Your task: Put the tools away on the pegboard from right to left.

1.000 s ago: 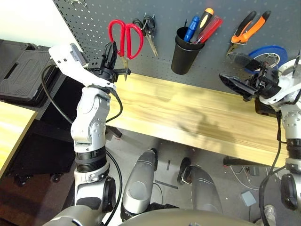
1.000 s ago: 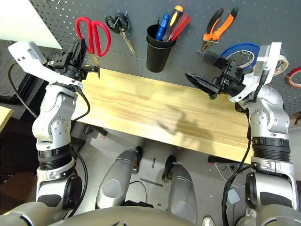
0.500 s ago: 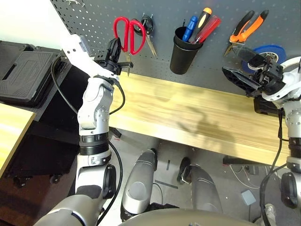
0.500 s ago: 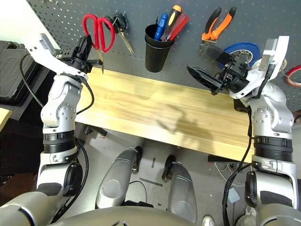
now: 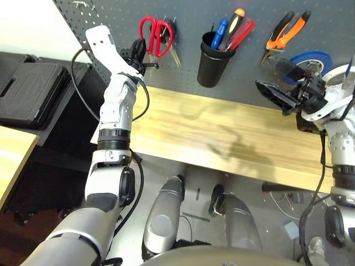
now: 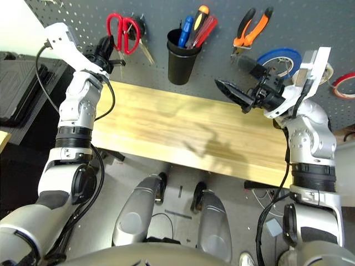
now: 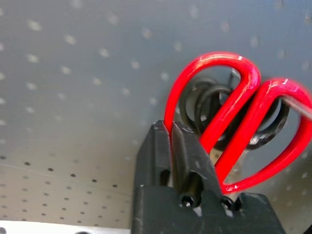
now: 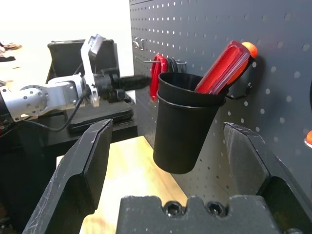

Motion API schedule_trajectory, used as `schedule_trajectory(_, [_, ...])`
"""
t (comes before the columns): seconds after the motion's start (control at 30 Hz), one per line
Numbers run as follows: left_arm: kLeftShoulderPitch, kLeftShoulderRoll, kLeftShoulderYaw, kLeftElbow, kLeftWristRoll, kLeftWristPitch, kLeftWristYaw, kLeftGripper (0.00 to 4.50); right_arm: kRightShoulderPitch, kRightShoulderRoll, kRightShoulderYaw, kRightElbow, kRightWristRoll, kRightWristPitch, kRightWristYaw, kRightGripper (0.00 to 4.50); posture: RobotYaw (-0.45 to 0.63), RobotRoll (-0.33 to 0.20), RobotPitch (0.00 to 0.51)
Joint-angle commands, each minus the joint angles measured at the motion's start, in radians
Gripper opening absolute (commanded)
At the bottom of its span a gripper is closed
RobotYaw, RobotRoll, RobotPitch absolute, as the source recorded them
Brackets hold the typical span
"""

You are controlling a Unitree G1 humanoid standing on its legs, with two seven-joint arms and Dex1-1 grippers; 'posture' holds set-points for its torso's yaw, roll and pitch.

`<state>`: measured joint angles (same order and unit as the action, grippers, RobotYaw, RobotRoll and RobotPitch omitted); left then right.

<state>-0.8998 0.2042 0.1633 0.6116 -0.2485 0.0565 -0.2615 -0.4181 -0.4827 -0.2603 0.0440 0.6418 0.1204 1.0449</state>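
Note:
The red-handled scissors [image 5: 155, 34] are up against the dark grey pegboard [image 5: 116, 19], with my left gripper [image 7: 170, 139] shut on one red handle loop. Their loops lie over the black-handled scissors [image 7: 207, 105] at a hook; whether they hang on it I cannot tell. A black cup [image 5: 213, 62] on the board holds the red-handled screwdriver [image 8: 224, 62] and two other drivers. The orange-and-black pliers [image 5: 285, 32] hang further right, and the thin red tape ring [image 6: 346, 86] hangs at the far right. My right gripper [image 5: 278, 81] is open and empty, above the table's right side.
A blue tape roll [image 5: 312, 60] hangs on the board just behind my right gripper. The wooden table [image 5: 222, 133] runs below the board. A black case [image 5: 28, 91] lies off the table to the left.
My left arm has carried the red scissors to the right along the board, until their handles overlap the black scissors. The right gripper has stayed open and barely moved.

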Motion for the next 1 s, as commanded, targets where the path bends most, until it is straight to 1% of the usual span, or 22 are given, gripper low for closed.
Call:
schedule_trajectory(0.03, [0.061,0.002,-0.036,0.004,0.027,-0.005,-0.052,2.01,0.040,0.032,0.012,-0.010,-0.039,-0.059,-0.031,4.50,0.19,0.000,0.212])
schedule_trajectory(0.13, [0.138,0.012,-0.054,-0.060,0.034,0.008,-0.083,3.09,0.063,0.069,0.020,-0.001,-0.087,-0.111,-0.087,4.50,0.19,0.000,0.215])
schedule_trajectory(0.17, [0.181,0.020,-0.066,-0.097,0.042,-0.001,-0.101,3.57,0.073,0.083,0.024,0.005,-0.113,-0.132,-0.114,4.50,0.19,0.000,0.216])
schedule_trajectory(0.23, [0.261,0.031,-0.077,-0.173,0.023,0.002,-0.151,4.32,0.086,0.111,0.026,0.024,-0.162,-0.177,-0.173,4.50,0.19,0.000,0.218])
schedule_trajectory(0.27, [0.297,0.036,-0.081,-0.211,0.016,0.011,-0.168,4.45,0.090,0.124,0.025,0.039,-0.186,-0.200,-0.202,4.50,0.20,0.000,0.218])
schedule_trajectory(0.33, [0.354,0.044,-0.085,-0.267,0.014,0.022,-0.181,4.45,0.099,0.143,0.024,0.070,-0.230,-0.235,-0.259,4.50,0.20,0.000,0.221])
schedule_trajectory(0.43, [0.447,0.052,-0.079,-0.332,0.023,0.018,-0.174,4.45,0.120,0.177,0.017,0.160,-0.337,-0.325,-0.392,4.50,0.20,0.000,0.224])
schedule_trajectory(0.6, [0.549,0.053,-0.037,-0.384,0.028,-0.022,-0.124,4.45,0.133,0.220,-0.010,0.285,-0.464,-0.429,-0.634,4.50,0.20,0.000,0.223])
schedule_trajectory(0.67, [0.568,0.053,-0.014,-0.383,0.032,-0.026,-0.086,4.45,0.135,0.231,-0.023,0.323,-0.496,-0.460,-0.719,4.50,0.20,0.000,0.222])
schedule_trajectory(0.8, [0.600,0.058,0.040,-0.347,0.048,-0.113,-0.024,4.45,0.139,0.234,-0.053,0.399,-0.547,-0.516,-0.886,4.50,0.20,0.000,0.215])
schedule_trajectory(0.9, [0.603,0.071,0.080,-0.294,0.054,-0.182,0.010,4.45,0.133,0.216,-0.079,0.469,-0.580,-0.569,-0.987,4.50,0.19,0.000,0.213])
schedule_trajectory(1.0, [0.588,0.078,0.117,-0.251,0.037,-0.210,0.031,4.45,0.117,0.195,-0.096,0.529,-0.600,-0.610,-1.064,4.50,0.19,0.000,0.211])
